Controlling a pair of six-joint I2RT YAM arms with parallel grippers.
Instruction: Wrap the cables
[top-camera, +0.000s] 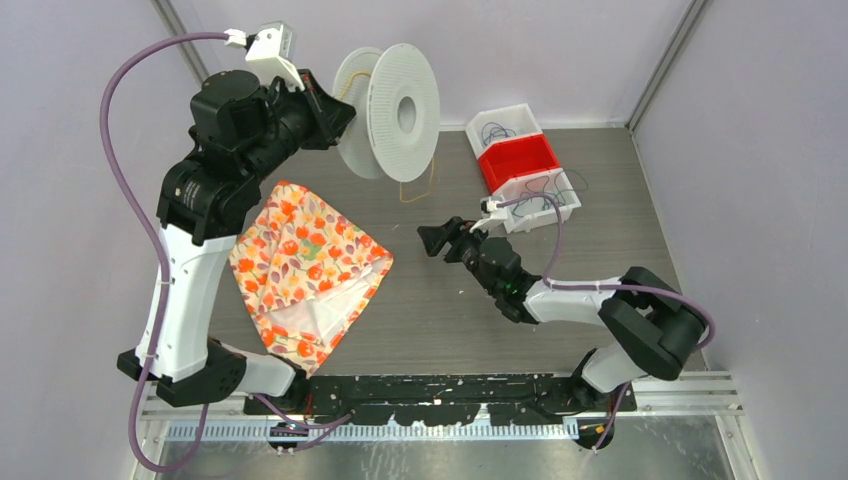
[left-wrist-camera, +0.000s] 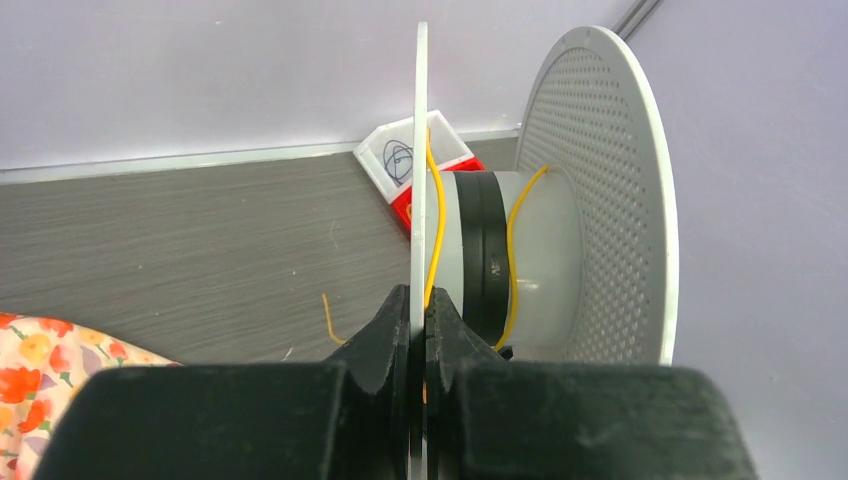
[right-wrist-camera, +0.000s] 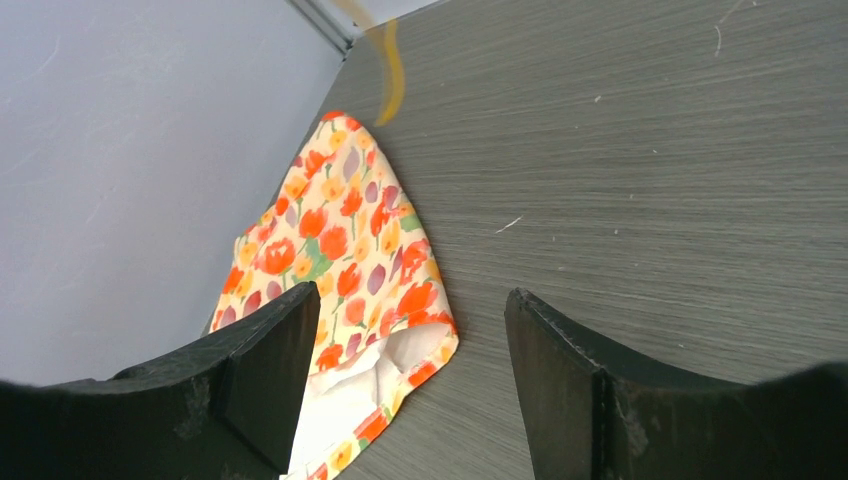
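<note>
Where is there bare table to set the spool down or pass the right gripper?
Bare: the table between the floral cloth and the right arm, up to the front rail; also right of the bins. Crowded: back centre, around spool, yellow cable and bins.

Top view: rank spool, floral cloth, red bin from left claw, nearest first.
1. Spool, rim clamped in the left claw.
2. Floral cloth, lower left of the view.
3. Red bin, far right near the back.

There were one spool (top-camera: 400, 110), one yellow cable (left-wrist-camera: 437, 230), one cloth (top-camera: 305, 265), one left hand (left-wrist-camera: 418, 320) and one right hand (top-camera: 432, 240). The bins (top-camera: 517, 160) numbered three: two white, one red. The dark cables (top-camera: 497, 130) in them were too tangled to count.
</note>
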